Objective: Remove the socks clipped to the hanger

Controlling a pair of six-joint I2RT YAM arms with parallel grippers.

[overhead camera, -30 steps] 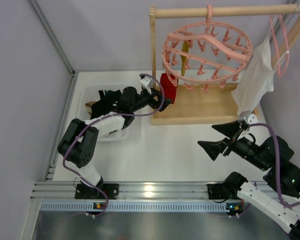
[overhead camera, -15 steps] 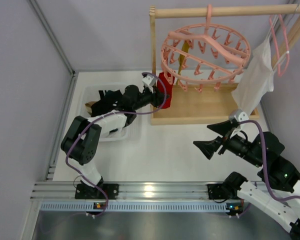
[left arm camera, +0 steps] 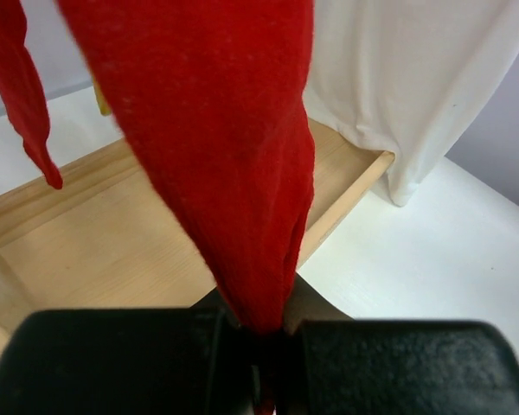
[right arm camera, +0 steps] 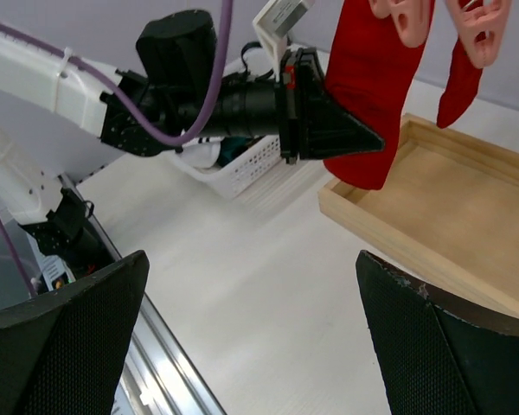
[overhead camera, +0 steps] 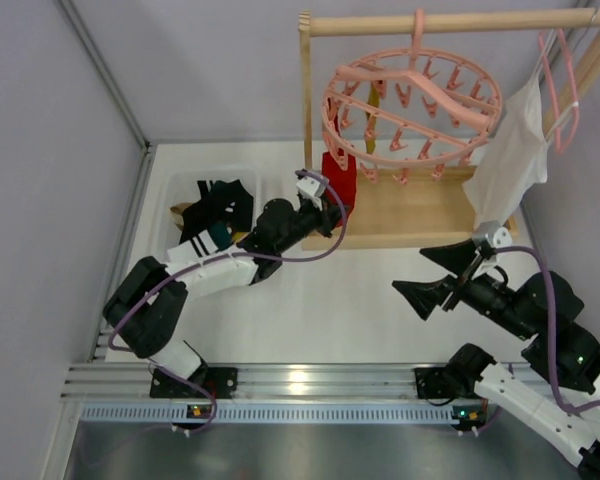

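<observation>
The round pink hanger (overhead camera: 412, 110) hangs by its hook from the wooden rail. A red sock (overhead camera: 338, 175) hangs clipped at its near left rim, and a mustard yellow sock (overhead camera: 372, 105) hangs behind it. My left gripper (overhead camera: 323, 203) is shut on the lower end of the red sock (left arm camera: 225, 130), with the fabric pinched between the black jaws (left arm camera: 259, 333). A second red sock (left arm camera: 17, 86) hangs behind it. In the right wrist view, pink pegs (right arm camera: 402, 17) hold both red socks (right arm camera: 368, 78). My right gripper (overhead camera: 418, 275) stands open and empty over the table (right arm camera: 251, 259).
A white basket (overhead camera: 195, 178) at the left holds black and striped socks. The wooden stand's tray base (overhead camera: 410, 215) lies under the hanger, its post (overhead camera: 306, 100) at the left. A large white garment (overhead camera: 510, 150) hangs on a thin pink clothes hanger (overhead camera: 560, 90) at the right.
My left arm moved a little beside the red sock and its jaws closed on the sock's lower end. The round hanger swayed a little. The right arm shifted slightly.
</observation>
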